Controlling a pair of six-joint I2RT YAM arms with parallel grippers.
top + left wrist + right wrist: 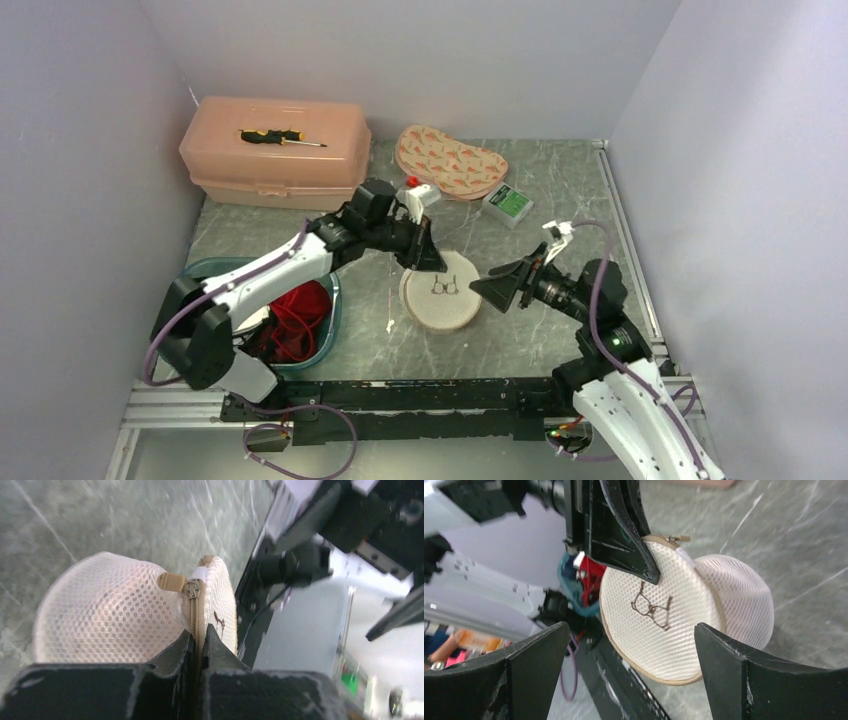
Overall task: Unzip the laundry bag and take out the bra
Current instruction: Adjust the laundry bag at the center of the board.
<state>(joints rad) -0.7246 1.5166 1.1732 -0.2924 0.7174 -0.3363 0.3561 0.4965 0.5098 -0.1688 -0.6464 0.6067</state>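
Note:
The laundry bag [440,292] is a round white mesh dome with a tan rim and a bra drawn on its flat face [659,615]. My left gripper [199,632] is shut on its zipped tan seam [194,607], just below the zipper pull [172,582], and holds the bag tilted on its edge. The zipper looks closed. My right gripper [629,626] stands wide open, level with the bag's flat face and touching nothing; in the top view it [490,285] is just right of the bag. The bra [300,315] is not in view, likely still inside the bag; a red cloth lies in the teal basin [333,300].
A peach plastic toolbox [275,150] with a screwdriver [280,138] on its lid stands at the back left. A patterned pouch [450,160] and a small green-and-white box [508,203] lie at the back. Walls close in on both sides.

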